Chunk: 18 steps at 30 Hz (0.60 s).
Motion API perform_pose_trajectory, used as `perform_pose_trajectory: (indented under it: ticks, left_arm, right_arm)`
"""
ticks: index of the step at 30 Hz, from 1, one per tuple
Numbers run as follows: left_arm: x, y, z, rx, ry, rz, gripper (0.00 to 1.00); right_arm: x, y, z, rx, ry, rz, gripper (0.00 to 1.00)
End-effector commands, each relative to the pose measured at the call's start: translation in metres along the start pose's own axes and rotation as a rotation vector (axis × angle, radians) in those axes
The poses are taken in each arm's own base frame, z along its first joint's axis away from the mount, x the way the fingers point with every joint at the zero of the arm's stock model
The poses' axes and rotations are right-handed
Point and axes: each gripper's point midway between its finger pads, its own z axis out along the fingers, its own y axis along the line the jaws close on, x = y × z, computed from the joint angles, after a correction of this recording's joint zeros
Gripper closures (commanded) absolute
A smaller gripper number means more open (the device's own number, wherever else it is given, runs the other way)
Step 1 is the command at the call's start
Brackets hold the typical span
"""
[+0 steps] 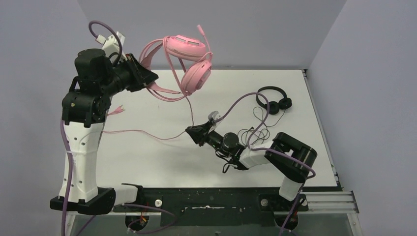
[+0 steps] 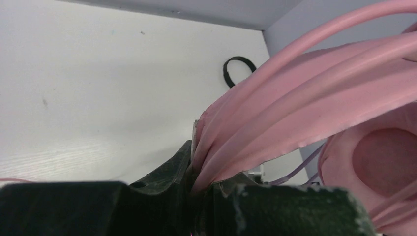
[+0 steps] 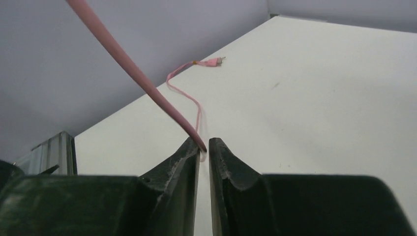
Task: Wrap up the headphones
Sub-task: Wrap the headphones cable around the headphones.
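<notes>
Pink headphones (image 1: pixel 189 59) in left gripper (image 1: pixel 149 80)

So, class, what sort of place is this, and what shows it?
Probably a robotics lab test cell: a white table boxed by grey walls, a left arm and right arm bolted at its near edge, with pink headphones and black headphones as props.
</notes>
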Motion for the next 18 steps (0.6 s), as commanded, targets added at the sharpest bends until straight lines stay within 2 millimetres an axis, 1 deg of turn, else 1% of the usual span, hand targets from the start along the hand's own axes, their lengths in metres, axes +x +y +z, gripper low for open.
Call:
perform_pose_trajectory:
  ticks: [1, 7, 9, 11, 12, 13, 15, 17, 18]
  left_arm:
    - [-0.054, -0.060, -0.037, 0.222, -0.229, -0.027, 1.00]
    - [-0.060, -0.066, -0.045, 0.228, -0.252, -0.029, 1.00]
    - [-0.061, -0.065, -0.045, 0.222, -0.251, -0.025, 1.00]
    - [-0.060, -0.060, -0.041, 0.198, -0.235, -0.018, 1.00]
    - [-0.060, -0.058, -0.041, 0.187, -0.230, -0.015, 1.00]
    - [-0.060, -0.057, -0.040, 0.179, -0.227, -0.013, 1.00]
    - [-0.059, -0.053, -0.040, 0.159, -0.221, -0.004, 1.00]
    - [-0.057, -0.047, -0.040, 0.124, -0.209, 0.012, 1.00]
    - [-0.056, -0.043, -0.040, 0.105, -0.205, 0.020, 1.00]
  right_arm:
    - [-0.046, -0.013, 0.031, 0.088, -0.229, -0.006, 0.84]
    - [-0.035, -0.014, 0.056, 0.077, -0.255, 0.024, 0.84]
    - [-0.033, -0.009, 0.061, 0.045, -0.250, 0.024, 0.81]
    - [-0.029, -0.009, 0.056, 0.035, -0.234, 0.016, 0.70]
    - [-0.025, -0.008, 0.050, 0.026, -0.216, 0.001, 0.60]
    - [-0.021, -0.010, 0.042, 0.028, -0.197, -0.011, 0.50]
    - [-0.008, -0.011, 0.020, 0.012, -0.139, -0.044, 0.37]
    - [0.001, -0.006, 0.009, -0.020, -0.075, -0.075, 0.27]
    - [0.005, 0.000, 0.006, -0.049, -0.041, -0.085, 0.16]
